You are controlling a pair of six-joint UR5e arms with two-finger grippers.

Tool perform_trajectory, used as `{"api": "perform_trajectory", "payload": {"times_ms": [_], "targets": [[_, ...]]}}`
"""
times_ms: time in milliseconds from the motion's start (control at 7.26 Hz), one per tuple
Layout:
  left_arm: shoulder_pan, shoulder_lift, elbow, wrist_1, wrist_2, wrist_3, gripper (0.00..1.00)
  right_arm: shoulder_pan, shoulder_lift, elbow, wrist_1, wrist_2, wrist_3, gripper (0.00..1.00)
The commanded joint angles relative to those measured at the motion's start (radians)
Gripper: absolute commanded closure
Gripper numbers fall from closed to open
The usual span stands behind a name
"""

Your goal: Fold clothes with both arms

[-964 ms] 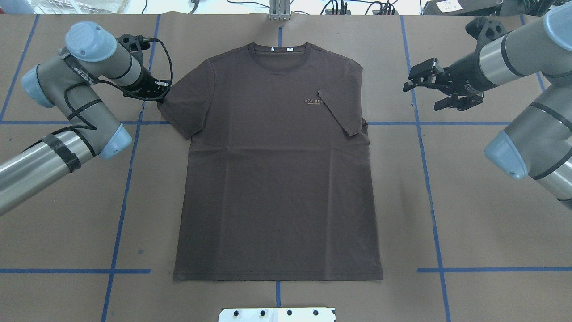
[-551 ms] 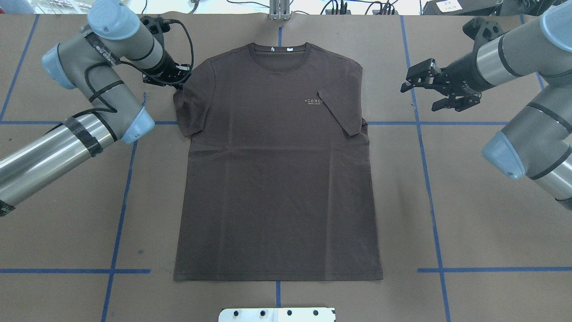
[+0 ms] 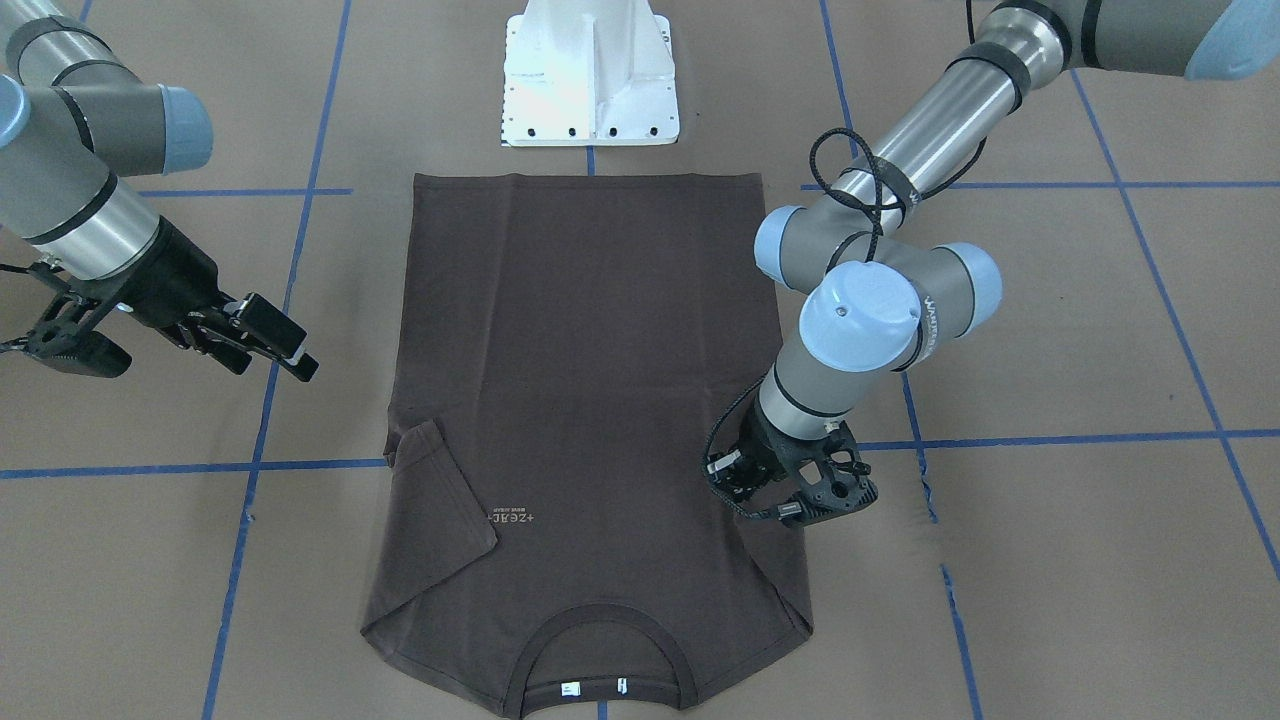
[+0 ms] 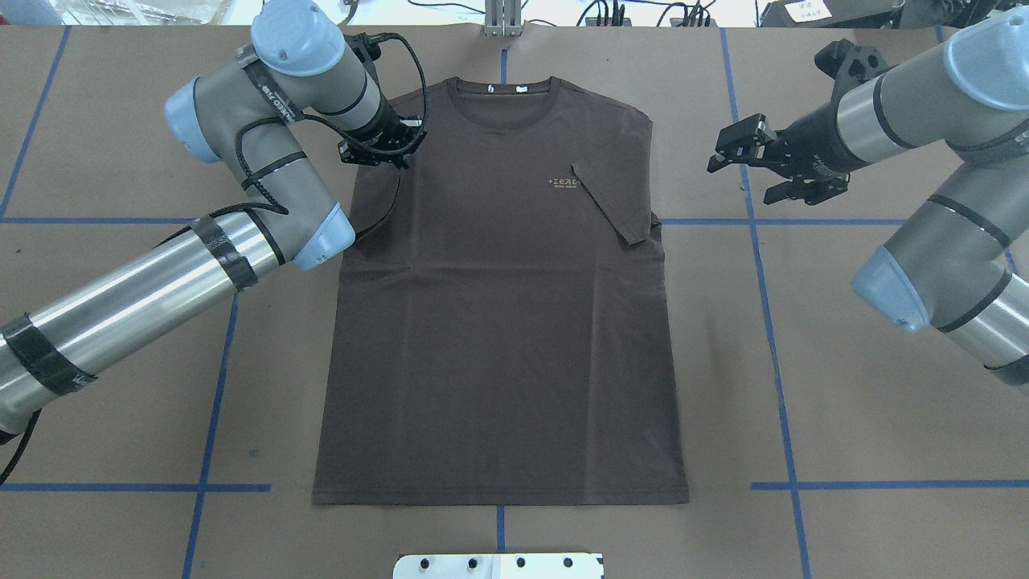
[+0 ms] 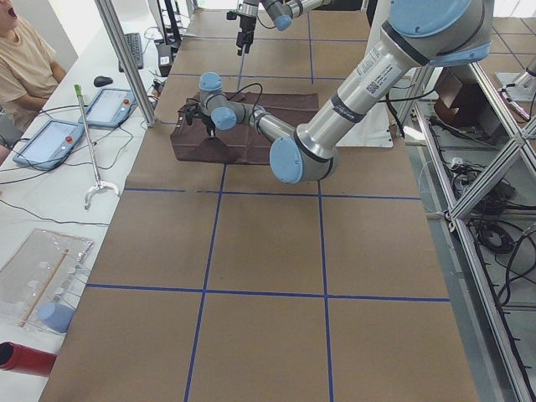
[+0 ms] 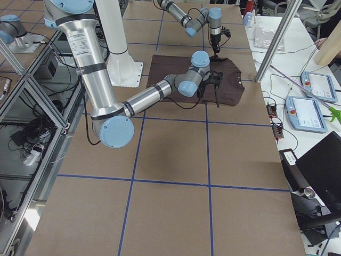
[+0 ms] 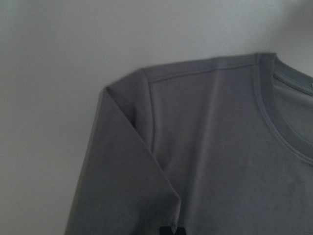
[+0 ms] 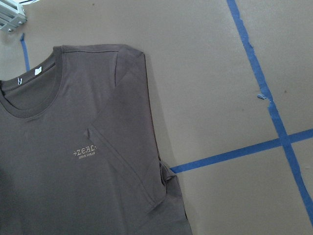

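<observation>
The dark brown T-shirt (image 4: 498, 338) lies flat on the brown table, collar (image 4: 502, 84) at the far edge. My left gripper (image 4: 399, 161) is shut on the shirt's left sleeve and holds it folded inward over the chest, near the shoulder. In the front view it (image 3: 748, 510) sits at the sleeve's fold. The left wrist view shows the shoulder and folded sleeve (image 7: 132, 161). The right sleeve (image 4: 615, 197) lies folded onto the chest beside the pale lettering (image 4: 563, 183). My right gripper (image 4: 739, 181) is open and empty above the table, right of the shirt.
The white pedestal base (image 3: 590, 90) stands at the hem side of the shirt. Blue tape lines (image 4: 776, 346) cross the table. An operator (image 5: 21, 63), tablets (image 5: 105, 105) and metal frame posts (image 5: 126, 59) stand beyond the far edge.
My left gripper has carried the left sleeve from flat outside the shirt rightward onto the chest. My right gripper has drifted slightly left, still open.
</observation>
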Motion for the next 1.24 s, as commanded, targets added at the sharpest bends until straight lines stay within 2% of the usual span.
{"api": "perform_trajectory", "payload": {"times_ms": [0,138,275,413,689,826,964,1102], "targets": [[0.012,-0.006,0.004,-0.007,0.026,-0.014,0.21,-0.022,0.004,-0.002,0.000,-0.027,0.004,0.00],[0.012,-0.014,-0.007,-0.006,0.025,-0.034,0.17,-0.045,0.006,0.000,0.000,-0.029,0.008,0.00],[0.012,0.003,-0.084,-0.004,0.019,-0.062,0.14,-0.092,0.021,0.019,0.000,-0.068,0.110,0.00],[0.035,0.062,-0.219,0.005,0.013,-0.100,0.12,-0.208,0.009,0.077,-0.002,-0.167,0.243,0.00],[0.076,0.260,-0.525,0.007,0.006,-0.134,0.12,-0.458,-0.057,0.200,-0.006,-0.366,0.475,0.00],[0.078,0.294,-0.584,0.010,0.008,-0.136,0.13,-0.597,-0.097,0.255,-0.082,-0.515,0.525,0.00],[0.078,0.305,-0.593,0.008,0.009,-0.137,0.12,-0.703,-0.099,0.304,-0.254,-0.579,0.628,0.06],[0.078,0.306,-0.591,0.008,0.009,-0.139,0.12,-0.792,-0.128,0.332,-0.323,-0.657,0.715,0.11]]}}
